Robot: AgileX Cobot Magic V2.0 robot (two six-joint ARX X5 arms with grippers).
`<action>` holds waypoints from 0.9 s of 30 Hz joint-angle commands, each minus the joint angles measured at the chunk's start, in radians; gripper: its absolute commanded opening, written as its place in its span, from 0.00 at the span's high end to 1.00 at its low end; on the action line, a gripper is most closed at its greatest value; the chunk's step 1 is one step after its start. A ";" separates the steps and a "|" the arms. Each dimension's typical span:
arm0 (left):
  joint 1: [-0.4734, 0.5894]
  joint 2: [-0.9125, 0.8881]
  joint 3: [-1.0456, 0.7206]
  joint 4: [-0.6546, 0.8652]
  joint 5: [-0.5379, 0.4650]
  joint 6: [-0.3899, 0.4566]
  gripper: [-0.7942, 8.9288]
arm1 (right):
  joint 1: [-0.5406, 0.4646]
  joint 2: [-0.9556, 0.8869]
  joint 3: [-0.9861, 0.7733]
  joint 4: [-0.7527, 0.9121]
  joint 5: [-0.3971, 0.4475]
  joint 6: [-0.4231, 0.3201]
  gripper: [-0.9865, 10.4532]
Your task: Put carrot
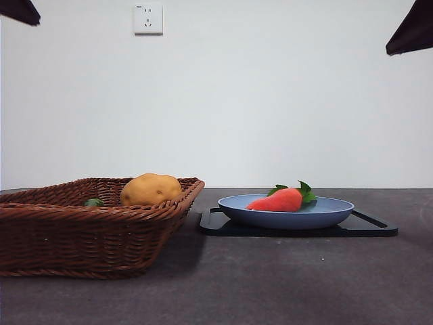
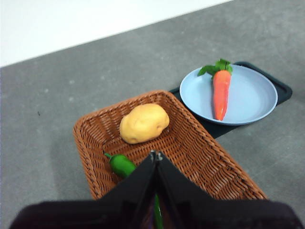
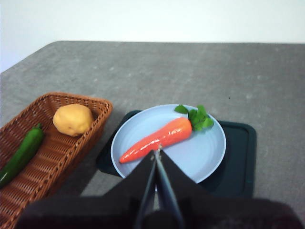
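The red-orange carrot (image 1: 279, 200) with green leaves lies on a blue plate (image 1: 331, 213) that sits on a black tray (image 1: 379, 227). It also shows in the left wrist view (image 2: 221, 93) and the right wrist view (image 3: 157, 138). My right gripper (image 3: 156, 153) is shut and empty, high up, well short of the plate. My left gripper (image 2: 155, 155) is shut and empty, high above the wicker basket (image 1: 61, 230). In the front view both arms show only as dark tips at the top corners, one at the left (image 1: 20, 10) and one at the right (image 1: 413, 30).
The brown wicker basket (image 2: 214, 167) holds a yellow-brown potato (image 1: 150, 189) and a green pepper (image 2: 121, 164). The basket stands just left of the tray. A wall socket (image 1: 148, 19) is on the white wall behind.
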 commanded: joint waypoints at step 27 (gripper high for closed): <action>0.523 -0.469 -0.404 0.201 0.110 -0.002 0.91 | 0.005 0.006 0.007 0.014 0.004 0.017 0.91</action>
